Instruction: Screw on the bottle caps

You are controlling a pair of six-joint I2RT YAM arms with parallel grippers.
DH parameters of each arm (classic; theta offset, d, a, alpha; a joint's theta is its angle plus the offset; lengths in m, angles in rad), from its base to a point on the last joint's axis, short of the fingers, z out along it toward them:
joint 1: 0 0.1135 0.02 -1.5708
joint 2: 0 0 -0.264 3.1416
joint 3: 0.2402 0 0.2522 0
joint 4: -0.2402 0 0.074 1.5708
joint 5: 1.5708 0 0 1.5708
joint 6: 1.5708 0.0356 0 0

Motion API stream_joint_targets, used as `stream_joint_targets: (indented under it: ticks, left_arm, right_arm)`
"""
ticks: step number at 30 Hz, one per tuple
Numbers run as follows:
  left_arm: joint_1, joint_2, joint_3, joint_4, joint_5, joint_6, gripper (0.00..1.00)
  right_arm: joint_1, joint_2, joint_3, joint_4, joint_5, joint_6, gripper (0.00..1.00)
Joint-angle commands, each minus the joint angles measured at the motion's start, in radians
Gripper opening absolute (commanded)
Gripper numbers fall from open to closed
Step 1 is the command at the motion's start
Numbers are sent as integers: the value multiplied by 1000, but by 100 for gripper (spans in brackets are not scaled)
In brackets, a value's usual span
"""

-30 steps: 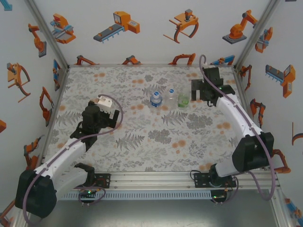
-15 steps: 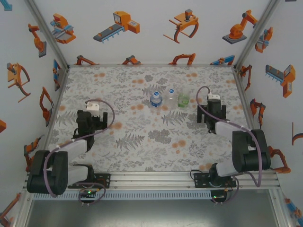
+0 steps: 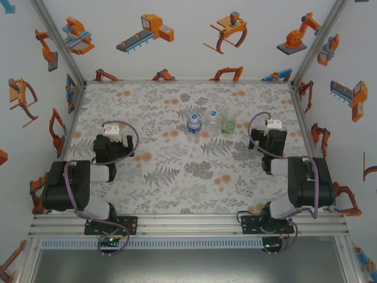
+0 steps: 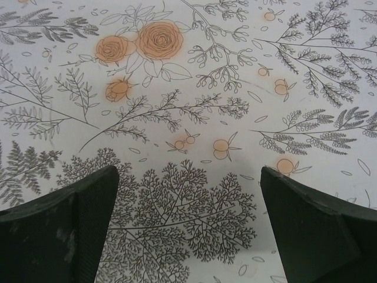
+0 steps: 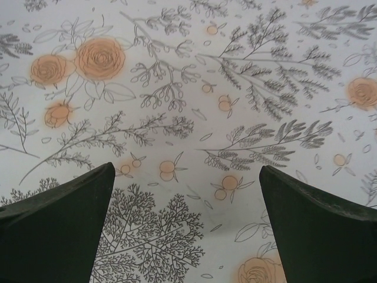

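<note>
Three bottles: the colourless bottle [image 3: 212, 118] is taken as landmark; the blue-labelled bottle [image 3: 194, 124] is stood just to its left and the green-tinted bottle [image 3: 228, 124] just to its right, all upright.
Caps: a blue cap [image 3: 212, 112] is seen atop the colourless bottle and a blue cap [image 3: 194, 117] atop the blue-labelled bottle; the green-tinted top is too small to be judged.
Progress: capping is judged mostly done; tightness cannot be told.
Left gripper [image 4: 188, 194]: spread wide over patterned table [image 3: 177, 177], nothing pinched, well left of the colourless bottle.
Right gripper [image 5: 185, 194]: spread wide, nothing pinched, right of the colourless bottle.
Room: open table is left around the colourless bottle; side walls [image 3: 41, 135] are set close only to the grippers' outer sides.
</note>
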Motion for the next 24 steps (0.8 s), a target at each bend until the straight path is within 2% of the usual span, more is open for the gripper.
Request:
stream_joint_targets:
  ticks: [1,10,20,24]
  left_arm:
    - [17,9,58,8,29,-34,97]
    - [18,16,76,-16,-16,-52,97]
    - [24,17,80,-23,-9,-57,97]
    - [24,17,82,-24,-7,-57,97]
  right_arm:
    - [-9,10,-17,124,-70,19,99]
    - [-8,9,-12,111,-35,32,99]
    - [-9,10,-10,110,-38,32,99]
    - [-9,0,-37,147,1,42,99]
